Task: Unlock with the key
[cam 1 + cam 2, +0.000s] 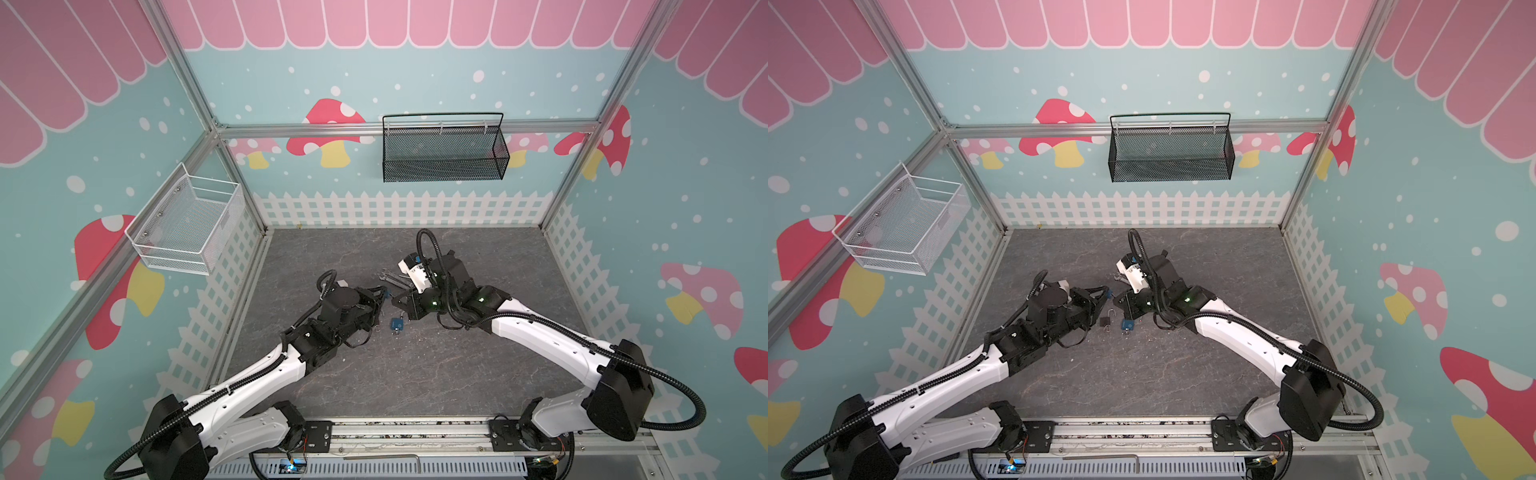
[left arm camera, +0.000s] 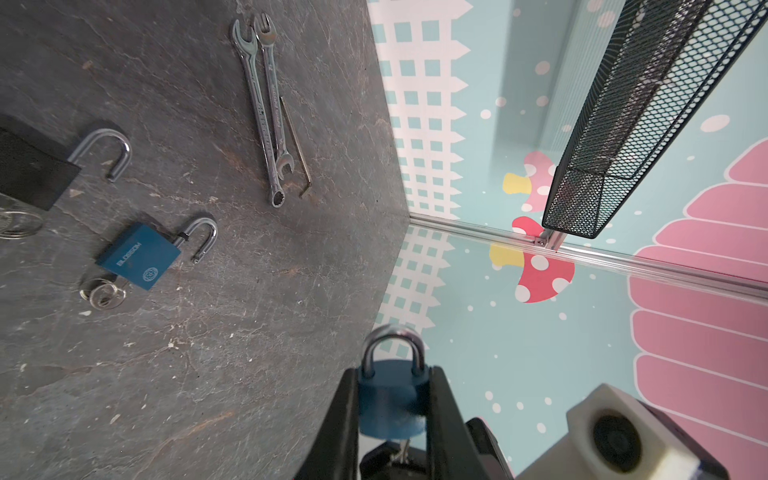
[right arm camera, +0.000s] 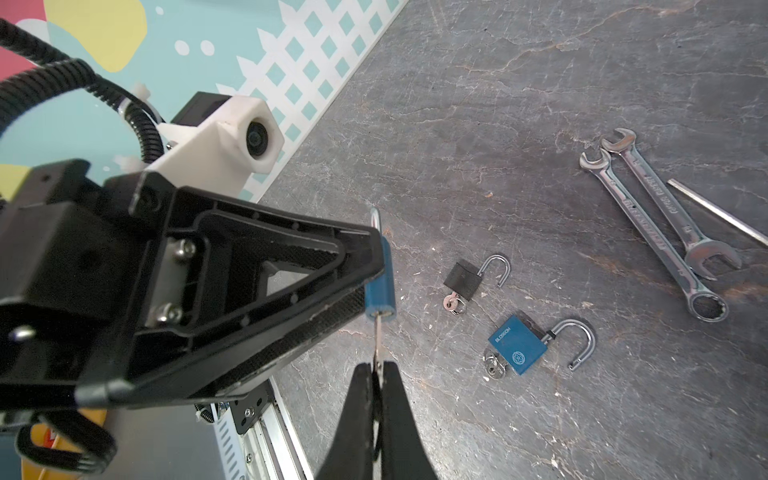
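**Bench stock, as I see it from my station**

- **Padlocks, 3.**
  - 1 round blue padlock (image 2: 390,411), shackle (image 2: 392,345) closed, is held over the middle of the table (image 1: 415,365).
  - 1 square blue padlock (image 3: 517,345) and 1 black padlock (image 3: 461,279) lie loose just near of it. Both have their shackles swung open and a ringed key (image 3: 494,365) at the base.
- **Wrenches (image 3: 648,232), 2.** They lie side by side just far of the grippers.
- **Hex key (image 3: 715,210), 1.** It lies beside the wrenches.
- **Baskets, 2.** The white basket (image 1: 178,232) is on the left wall and the black basket (image 1: 442,166) on the far wall.
- **Grippers, 2.** The left gripper (image 2: 392,374) is clamped across the round blue padlock's body. The right gripper (image 3: 377,368) is pinched tight on the key (image 3: 378,336).
- **Obscured.**
  - The key's head sits hidden between the right fingers.
  - The hex key and the black padlock are each cut off at a wrist view's edge.
  - In both top views the held lock shows only as a blue speck.
- **Axis.** The key runs straight in line with the padlock body, its tip in the base. The shackle end points away from the right gripper. I cannot tell its left-right heading.
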Robot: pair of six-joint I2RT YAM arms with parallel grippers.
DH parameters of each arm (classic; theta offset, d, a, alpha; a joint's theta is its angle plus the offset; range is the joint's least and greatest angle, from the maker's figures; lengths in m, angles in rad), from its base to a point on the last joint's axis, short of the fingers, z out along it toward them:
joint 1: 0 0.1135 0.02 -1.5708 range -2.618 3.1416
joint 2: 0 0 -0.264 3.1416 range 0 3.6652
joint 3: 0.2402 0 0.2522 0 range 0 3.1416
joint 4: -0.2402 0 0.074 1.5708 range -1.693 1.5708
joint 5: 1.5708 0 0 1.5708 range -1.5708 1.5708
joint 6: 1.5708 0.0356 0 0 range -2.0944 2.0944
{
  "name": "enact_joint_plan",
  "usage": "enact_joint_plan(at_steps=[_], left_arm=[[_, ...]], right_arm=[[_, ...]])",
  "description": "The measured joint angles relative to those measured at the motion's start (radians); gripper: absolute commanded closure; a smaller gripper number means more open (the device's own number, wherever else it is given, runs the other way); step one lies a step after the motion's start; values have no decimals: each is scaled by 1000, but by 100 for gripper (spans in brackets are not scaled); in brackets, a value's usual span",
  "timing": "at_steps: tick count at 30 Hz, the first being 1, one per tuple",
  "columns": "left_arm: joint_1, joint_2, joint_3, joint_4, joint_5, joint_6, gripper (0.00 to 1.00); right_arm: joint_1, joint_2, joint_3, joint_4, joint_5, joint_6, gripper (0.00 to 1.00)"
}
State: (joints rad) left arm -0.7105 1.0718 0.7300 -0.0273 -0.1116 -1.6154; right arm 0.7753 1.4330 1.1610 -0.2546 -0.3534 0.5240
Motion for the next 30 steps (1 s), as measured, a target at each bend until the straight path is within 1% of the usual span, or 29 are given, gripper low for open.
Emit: enact_joint_plan(at_steps=[7, 24, 30], left_arm=[[0, -1, 8, -7, 0, 6, 100], [2, -1, 11, -8, 0, 16, 100], [2, -1, 24, -32, 0, 26, 100]], right_arm=[[0, 5, 0, -8, 19, 0, 100], [4, 13, 0, -7, 12, 0, 100], [5, 13, 2, -7, 23, -8, 100]])
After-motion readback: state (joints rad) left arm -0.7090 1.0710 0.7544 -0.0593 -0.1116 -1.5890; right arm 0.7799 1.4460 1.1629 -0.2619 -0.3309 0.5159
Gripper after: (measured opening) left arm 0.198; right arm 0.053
